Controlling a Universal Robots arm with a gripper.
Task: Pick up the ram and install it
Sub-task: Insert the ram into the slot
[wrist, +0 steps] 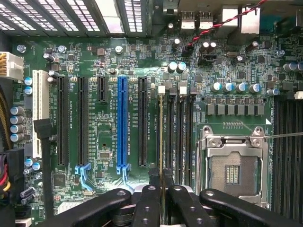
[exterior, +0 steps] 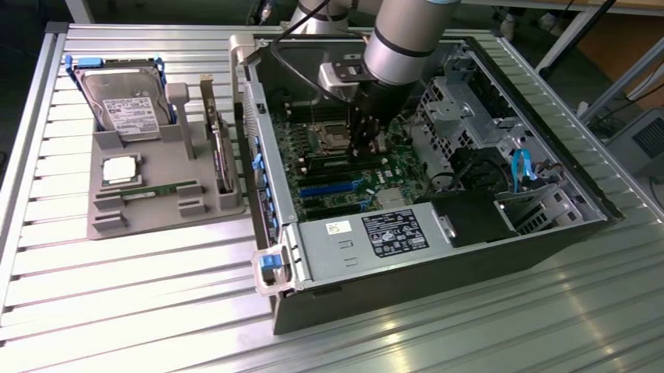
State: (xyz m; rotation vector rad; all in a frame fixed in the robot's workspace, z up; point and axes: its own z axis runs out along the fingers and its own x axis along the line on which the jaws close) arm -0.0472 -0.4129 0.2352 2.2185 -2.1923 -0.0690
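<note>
Half done, roughly: fingers [wrist: 155, 176] pinched nearly closed on ram [wrist: 161, 142], edge-on over a slot [wrist: 162, 88] beside CPU socket [wrist: 232, 172]. Picked up; seating unfinished, I'd judge.

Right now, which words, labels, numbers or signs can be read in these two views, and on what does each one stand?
No text can be read for certain.
Label on the hard drive: too small to read.
Black label on the grey metal box: too small.
White sticker beside it: too small.
White print on the motherboard: blurred.
The ram, edge-on in the gripper: no print shows.
</note>
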